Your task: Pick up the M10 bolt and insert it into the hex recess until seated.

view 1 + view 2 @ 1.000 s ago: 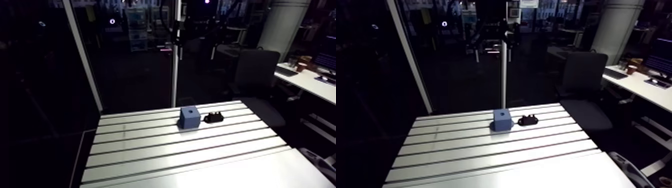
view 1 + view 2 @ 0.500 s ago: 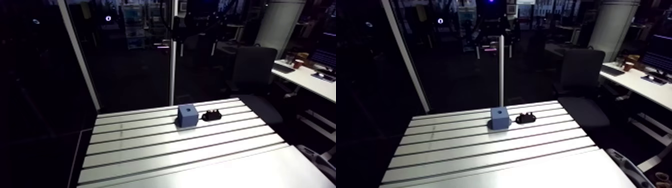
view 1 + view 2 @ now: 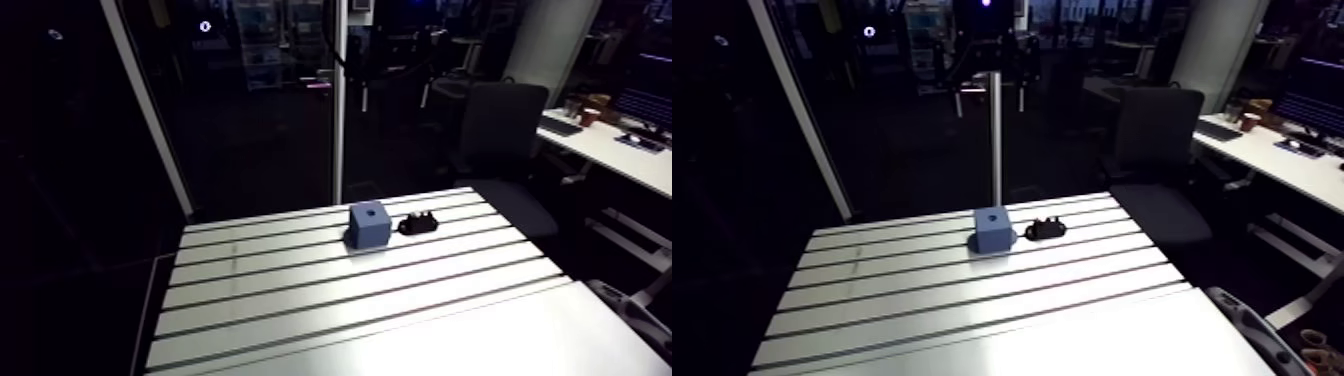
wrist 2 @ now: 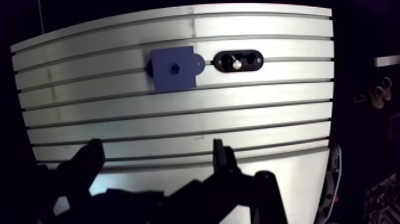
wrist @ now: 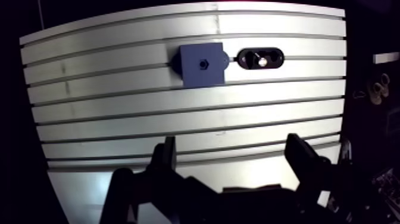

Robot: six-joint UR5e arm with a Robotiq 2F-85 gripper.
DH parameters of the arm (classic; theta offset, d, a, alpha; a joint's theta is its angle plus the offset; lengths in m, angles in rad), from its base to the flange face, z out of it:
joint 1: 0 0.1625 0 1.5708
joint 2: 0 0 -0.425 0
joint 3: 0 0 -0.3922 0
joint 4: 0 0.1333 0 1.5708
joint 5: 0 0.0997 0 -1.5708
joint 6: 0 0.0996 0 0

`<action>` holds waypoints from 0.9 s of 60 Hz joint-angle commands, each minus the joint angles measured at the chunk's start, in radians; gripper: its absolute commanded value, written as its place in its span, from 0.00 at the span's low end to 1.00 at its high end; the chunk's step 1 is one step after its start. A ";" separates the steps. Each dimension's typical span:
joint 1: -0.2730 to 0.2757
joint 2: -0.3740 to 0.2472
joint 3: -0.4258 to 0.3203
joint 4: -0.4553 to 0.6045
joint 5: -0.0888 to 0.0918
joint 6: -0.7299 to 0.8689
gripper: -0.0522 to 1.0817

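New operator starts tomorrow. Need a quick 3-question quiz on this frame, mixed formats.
1. True or false: the gripper is open and holds nothing.
2. Where is the bolt relative to the blue block?
A) standing in the black holder beside it
B) seated in its top
C) underneath it
3. Fill in: the recess in the block's top face is ____.

Key: 1 true; 2 A; 3 empty.
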 commanded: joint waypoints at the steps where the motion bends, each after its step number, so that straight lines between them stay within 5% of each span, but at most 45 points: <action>1: -0.052 0.028 0.024 -0.074 0.005 -0.040 0.05; 16: -0.096 0.073 0.045 -0.083 0.008 -0.046 0.05; 29: -0.133 0.099 0.107 -0.280 0.034 -0.129 0.05; 54: -0.189 0.135 0.207 -0.476 0.091 -0.226 0.05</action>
